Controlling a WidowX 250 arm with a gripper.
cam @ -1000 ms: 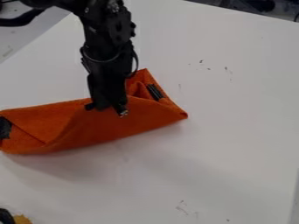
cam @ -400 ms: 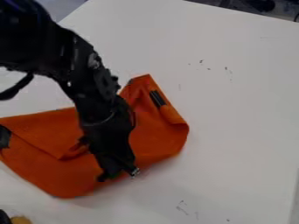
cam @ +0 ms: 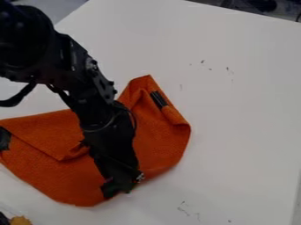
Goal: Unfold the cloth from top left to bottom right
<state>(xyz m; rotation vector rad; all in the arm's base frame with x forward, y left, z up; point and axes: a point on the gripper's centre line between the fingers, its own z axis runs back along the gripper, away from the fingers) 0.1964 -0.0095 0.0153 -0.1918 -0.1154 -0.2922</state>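
Orange cloth [cam: 156, 145] on white table [cam: 241, 132], L part of tbl., nearer tbl.'s L edge than R edge. Cond.: part folded, part spread. Flap lies over L half, diag. fold line across it; small bunched pleat approx. mid-cloth, just beside the arm. Near edge of cloth bowed out in a rounded curve twd. tbl.'s near edge. Far R part rises to a pt., w/ dark strips [cam: 159, 99] at a fold there. Dark piece [cam: 5, 138] at cloth's L end.

Robot arm [cam: 88, 83] enters from upper L of view, slants down over mid-cloth. Gripper [cam: 123, 185] pts. down at cloth's near edge. Opening: can't tell if wide or narrow, nor if cloth is held.

Also noted: yellow-brown item [cam: 21, 220] at lower L of view, dark item [cam: 3, 218] beside it. Small dark marks [cam: 203, 62] on tbl. twd. far edge; faint marks [cam: 183, 211] nr. tbl.'s near R part.
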